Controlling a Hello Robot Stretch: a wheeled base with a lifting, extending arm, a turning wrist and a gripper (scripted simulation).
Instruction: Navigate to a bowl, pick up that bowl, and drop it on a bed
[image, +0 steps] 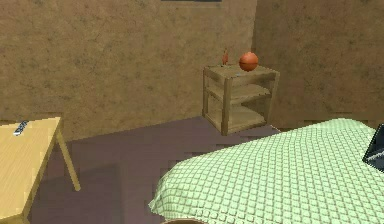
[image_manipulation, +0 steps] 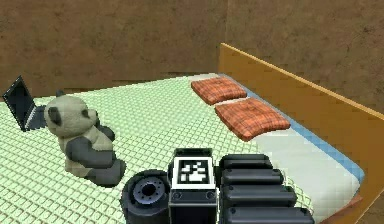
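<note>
While parked with the bed (image_manipulation: 160, 110) just beyond the gripper (image_manipulation: 150, 198), regard the bed approach as complete; cannot tell whether holding anything, so treat bowl pickup as unconfirmed and the drop as pending.

Mottled brown walls (image: 110, 60) meet a purplish floor (image: 130, 150), with a wooden nightstand (image: 238, 97) near the corner.

I see my arm (image_manipulation: 262, 190) as a short stack of dark ribbed segments rising from the arm side view's bottom edge, with the bed (image_manipulation: 150, 115) behind it. Just left of the arm stands a white marker square (image_manipulation: 192, 170) with black marks. Left again is the gripper (image_manipulation: 148, 197), a dark round body against the bed's near side. I can't make out its fingers, so I can't tell whether it holds anything.
</note>
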